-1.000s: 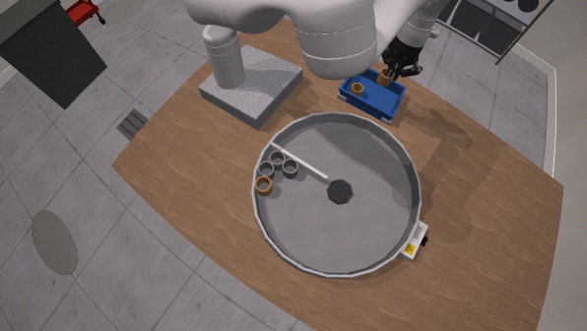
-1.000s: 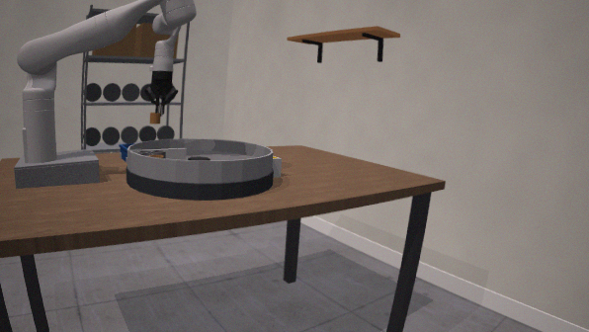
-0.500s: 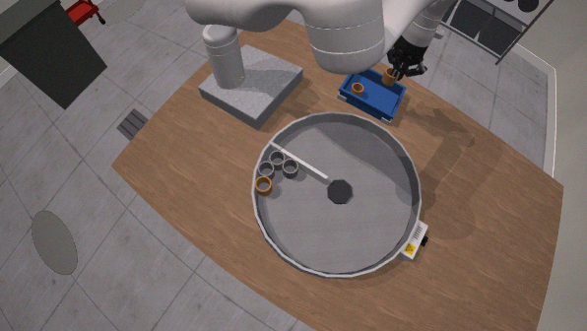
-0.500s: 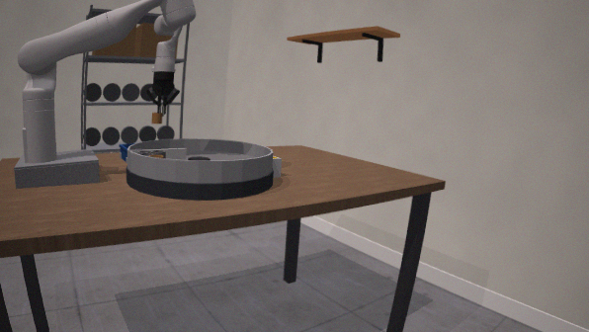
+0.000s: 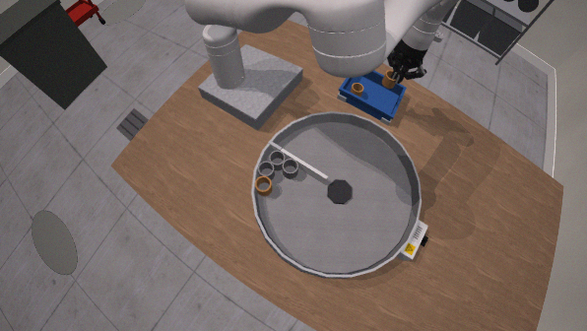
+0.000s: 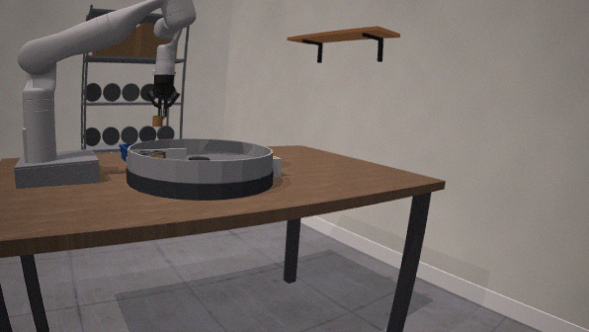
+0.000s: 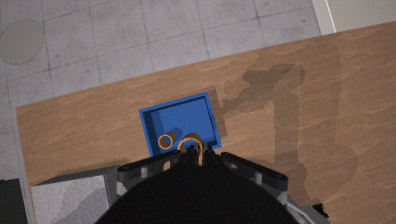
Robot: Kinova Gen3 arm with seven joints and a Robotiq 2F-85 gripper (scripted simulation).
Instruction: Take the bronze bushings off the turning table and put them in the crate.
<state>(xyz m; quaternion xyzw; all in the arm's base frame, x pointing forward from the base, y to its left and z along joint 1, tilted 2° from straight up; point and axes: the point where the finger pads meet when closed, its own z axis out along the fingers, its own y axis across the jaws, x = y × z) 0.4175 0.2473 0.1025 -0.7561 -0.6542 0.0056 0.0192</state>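
Note:
My gripper (image 5: 398,78) (image 6: 162,115) (image 7: 200,148) is shut on the wall of a bronze bushing (image 5: 388,80) (image 6: 157,121) (image 7: 182,143), which hangs below the fingertips, high above the table. In the wrist view it overlaps the near edge of the blue crate (image 5: 378,101) (image 6: 124,152) (image 7: 194,117). Another bronze bushing (image 5: 358,92) (image 7: 160,142) stands in the crate. On the turning table (image 5: 325,231) (image 6: 198,170), a bronze bushing (image 5: 263,191) stands by the rim at the left. Three steel bushings (image 5: 277,163) (image 5: 266,173) (image 5: 291,173) stand close beside it.
A white bar (image 5: 305,165) runs over the turning table from its rim towards the dark hub (image 5: 340,192). A white control box (image 5: 414,241) sits on its outer side. The arm's grey base block (image 5: 276,84) (image 6: 58,172) stands on the wooden table near the crate.

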